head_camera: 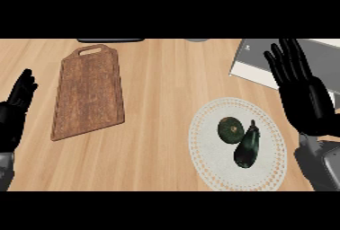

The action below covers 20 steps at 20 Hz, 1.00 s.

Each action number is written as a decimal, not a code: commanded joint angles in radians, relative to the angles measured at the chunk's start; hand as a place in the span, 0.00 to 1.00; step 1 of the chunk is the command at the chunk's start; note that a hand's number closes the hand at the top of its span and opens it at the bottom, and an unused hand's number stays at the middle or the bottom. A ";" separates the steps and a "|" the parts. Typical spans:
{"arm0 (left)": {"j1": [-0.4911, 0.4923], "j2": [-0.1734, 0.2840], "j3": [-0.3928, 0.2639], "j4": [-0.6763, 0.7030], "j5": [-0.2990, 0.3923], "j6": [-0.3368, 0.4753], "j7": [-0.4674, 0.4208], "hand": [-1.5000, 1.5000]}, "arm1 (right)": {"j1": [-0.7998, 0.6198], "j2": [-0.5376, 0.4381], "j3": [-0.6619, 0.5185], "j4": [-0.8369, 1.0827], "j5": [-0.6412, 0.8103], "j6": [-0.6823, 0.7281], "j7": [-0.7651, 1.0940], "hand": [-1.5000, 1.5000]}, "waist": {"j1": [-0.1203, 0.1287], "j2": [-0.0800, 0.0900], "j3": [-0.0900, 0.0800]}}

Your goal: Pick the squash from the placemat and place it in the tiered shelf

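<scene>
pale wood-grain surface (166,112), darker brown cutting board (88,92), white lace-edged placemat (212,152), dark green round squash (231,130), near-black eggplant (247,146), black hands.

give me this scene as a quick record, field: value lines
surface: wooden counter
placemat: round, white, right of centre
on placemat: round green squash; dark eggplant beside it
cutting board: wooden, with handle, left of centre
shelf: grey, partly visible, upper right
left hand: open, at left edge
right hand: open, to the right of the placemat
</scene>
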<state>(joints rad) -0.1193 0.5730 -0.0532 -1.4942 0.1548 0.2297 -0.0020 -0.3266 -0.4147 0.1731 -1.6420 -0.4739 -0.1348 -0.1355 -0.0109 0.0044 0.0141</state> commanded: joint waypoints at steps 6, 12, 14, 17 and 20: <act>0.001 -0.146 -0.122 -0.007 -0.009 -0.010 -0.022 0.50 | 0.186 -0.023 -0.129 0.088 0.164 -0.402 0.143 0.00 | -0.062 -0.004 -0.019; 0.004 -0.172 -0.134 -0.022 0.017 -0.016 0.005 0.50 | 0.345 -0.003 -0.225 0.252 0.306 -0.685 0.056 1.00 | -0.090 0.011 -0.022; 0.000 -0.199 -0.156 -0.005 0.012 -0.016 0.002 0.50 | 0.390 0.152 -0.227 0.228 0.329 -0.841 -0.043 0.00 | -0.067 0.001 -0.016; -0.008 -0.230 -0.207 -0.035 -0.025 0.001 0.028 0.50 | 0.457 0.295 -0.235 0.130 0.351 -0.947 -0.215 0.00 | -0.029 -0.009 -0.013; -0.051 -0.251 -0.203 0.022 -0.036 -0.022 0.021 0.50 | 0.527 0.386 -0.217 -0.008 0.312 -0.866 -0.338 0.00 | -0.011 -0.007 -0.014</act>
<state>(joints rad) -0.1401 0.3488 -0.2386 -1.4874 0.1367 0.2155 0.0070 0.1127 -0.1444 -0.0515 -1.5462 -0.1673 -0.9529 -0.3262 -0.0483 0.0009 -0.0002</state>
